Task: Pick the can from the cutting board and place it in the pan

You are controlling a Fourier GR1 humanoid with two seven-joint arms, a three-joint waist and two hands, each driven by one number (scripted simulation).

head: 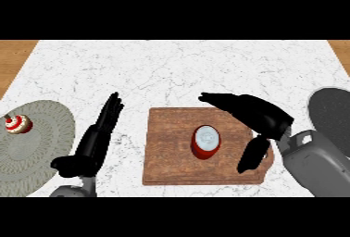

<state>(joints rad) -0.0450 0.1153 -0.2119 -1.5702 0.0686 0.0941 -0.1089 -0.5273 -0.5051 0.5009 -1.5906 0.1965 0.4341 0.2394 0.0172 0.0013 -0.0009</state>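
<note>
A red can (206, 141) with a pale silver top stands upright near the middle of the brown wooden cutting board (166, 159). My right hand (262, 116) hovers over the board's right part, open, with fingers stretched to the upper left and the thumb pointing down beside the can; it does not touch the can. The dark grey pan (332, 115) shows partly at the right edge, behind my right forearm. My left hand (99, 134) rests open left of the board, fingers straight and pointing up.
A round grey-green placemat (41, 139) lies at the left edge, with a small red and white object (18, 124) on it. The white marble counter (178, 69) spreads behind the board, and wooden strips show at the far corners.
</note>
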